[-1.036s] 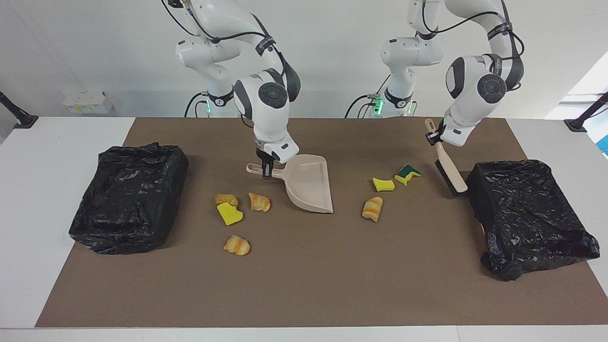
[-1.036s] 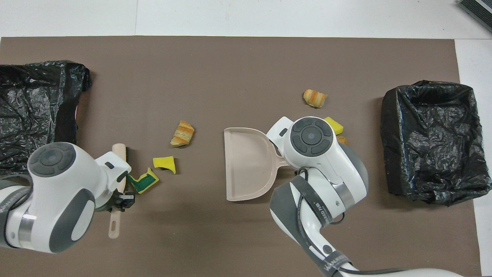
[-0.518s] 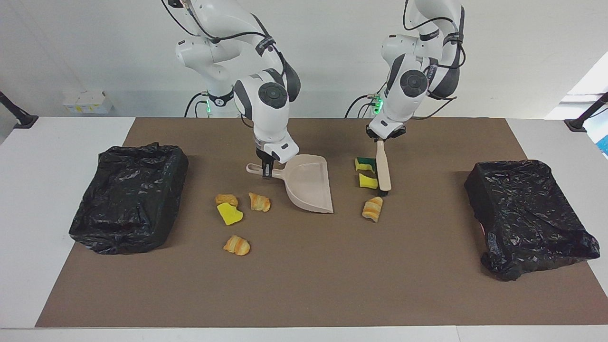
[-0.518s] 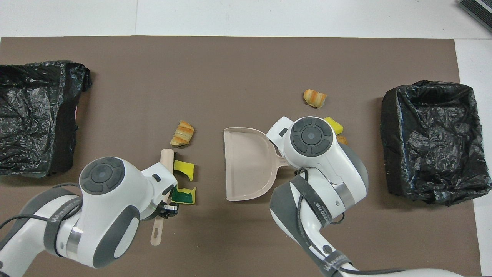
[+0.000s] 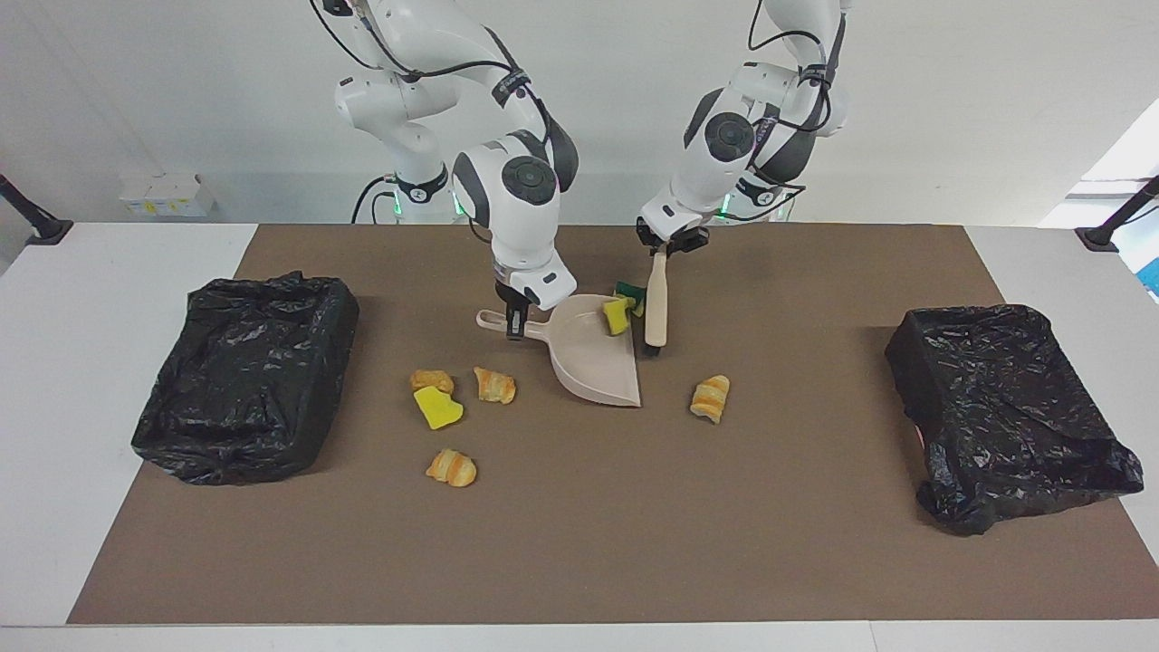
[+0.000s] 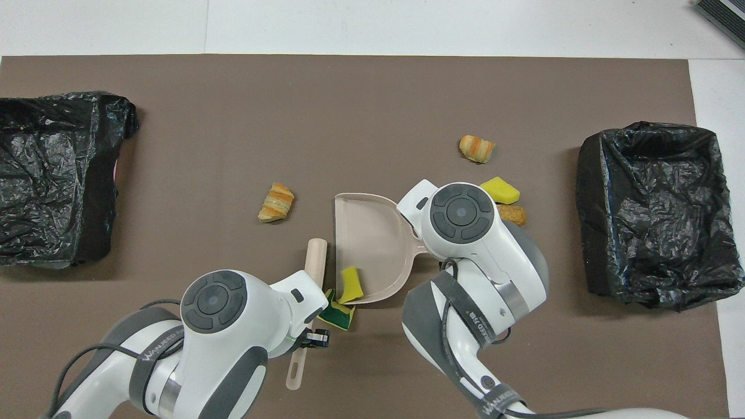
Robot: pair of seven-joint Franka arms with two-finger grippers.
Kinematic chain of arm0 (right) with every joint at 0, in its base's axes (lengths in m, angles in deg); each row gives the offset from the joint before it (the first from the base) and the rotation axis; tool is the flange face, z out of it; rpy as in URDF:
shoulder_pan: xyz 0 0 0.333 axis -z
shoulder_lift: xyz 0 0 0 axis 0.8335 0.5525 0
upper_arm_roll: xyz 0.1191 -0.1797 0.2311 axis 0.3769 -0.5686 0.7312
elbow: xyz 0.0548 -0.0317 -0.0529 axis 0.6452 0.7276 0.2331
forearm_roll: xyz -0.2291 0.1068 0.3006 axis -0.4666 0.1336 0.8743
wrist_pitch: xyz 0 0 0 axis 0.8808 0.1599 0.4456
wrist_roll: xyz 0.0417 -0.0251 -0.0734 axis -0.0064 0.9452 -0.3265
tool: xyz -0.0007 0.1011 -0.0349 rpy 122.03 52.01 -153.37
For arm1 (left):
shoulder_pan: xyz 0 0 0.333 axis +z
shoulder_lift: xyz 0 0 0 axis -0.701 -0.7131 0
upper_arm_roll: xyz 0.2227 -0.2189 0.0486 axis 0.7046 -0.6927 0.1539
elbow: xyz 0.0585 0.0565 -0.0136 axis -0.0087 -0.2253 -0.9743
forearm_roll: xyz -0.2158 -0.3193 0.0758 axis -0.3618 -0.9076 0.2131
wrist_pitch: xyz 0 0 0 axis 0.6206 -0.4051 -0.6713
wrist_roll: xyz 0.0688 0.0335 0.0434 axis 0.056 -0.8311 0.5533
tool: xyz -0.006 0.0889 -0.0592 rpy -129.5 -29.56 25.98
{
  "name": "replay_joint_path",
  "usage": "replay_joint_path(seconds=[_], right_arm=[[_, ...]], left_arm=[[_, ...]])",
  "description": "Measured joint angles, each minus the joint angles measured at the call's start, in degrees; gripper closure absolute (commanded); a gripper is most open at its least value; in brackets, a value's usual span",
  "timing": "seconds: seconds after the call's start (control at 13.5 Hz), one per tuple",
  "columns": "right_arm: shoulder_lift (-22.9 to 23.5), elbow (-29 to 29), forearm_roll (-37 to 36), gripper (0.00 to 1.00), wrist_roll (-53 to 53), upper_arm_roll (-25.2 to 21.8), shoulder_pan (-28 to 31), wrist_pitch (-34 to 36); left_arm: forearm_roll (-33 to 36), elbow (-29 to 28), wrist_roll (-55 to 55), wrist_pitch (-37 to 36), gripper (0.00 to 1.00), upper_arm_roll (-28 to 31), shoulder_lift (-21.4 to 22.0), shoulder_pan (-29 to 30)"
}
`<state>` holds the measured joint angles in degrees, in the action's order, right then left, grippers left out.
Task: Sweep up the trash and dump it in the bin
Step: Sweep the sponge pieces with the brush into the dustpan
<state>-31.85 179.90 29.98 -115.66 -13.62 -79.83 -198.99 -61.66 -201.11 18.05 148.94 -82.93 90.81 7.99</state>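
Beige dustpan (image 5: pixel 593 358): mid-frame on brown mat (image 5: pixel 579 543), mouth facing brush.
Right hand (image 5: pixel 516 323): clamped on dustpan handle, centre of facing view.
Left hand (image 5: pixel 671 244): clamped on brush (image 5: pixel 656 303) handle, upper centre; brush upright, bristles at dustpan's open edge.
Yellow sponge bit (image 6: pixel 351 284): just inside dustpan lip, beside brush head, below left hand in facing view.
Green-backed bit (image 6: pixel 336 315): at pan's corner by lip, touching brush side.
Pastry piece (image 5: pixel 711 397): on mat, lower right of brush, apart.
Other scraps (image 5: pixel 448 407): four, lower left of right hand in facing view.
Bins (image 5: pixel 244 371): black-bagged, at the frame's left & right ends of table (image 5: pixel 90 272).
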Motion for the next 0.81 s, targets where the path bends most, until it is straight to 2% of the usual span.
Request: replay_joint_path(seconds=[0.37, 0.67, 0.81], right_arm=[[1.18, 0.0, -0.08, 1.0, 2.5, -0.01, -1.51, -1.24], [1.26, -0.01, -0.93, 1.0, 2.39, -0.03, -1.5, -1.24], [1.2, -0.18, -1.58, 1.0, 0.77, -0.1, -0.84, -1.1]], left_arm=[[-2.3, 6.67, 3.7, -0.42, 1.0, 0.32, -2.82, -0.9], [-0.81, 7.74, 11.48, -11.55, 1.0, 1.11, -1.47, -0.6], [1.16, 7.46, 16.65, -13.76, 1.0, 1.17, -0.57, -0.56]])
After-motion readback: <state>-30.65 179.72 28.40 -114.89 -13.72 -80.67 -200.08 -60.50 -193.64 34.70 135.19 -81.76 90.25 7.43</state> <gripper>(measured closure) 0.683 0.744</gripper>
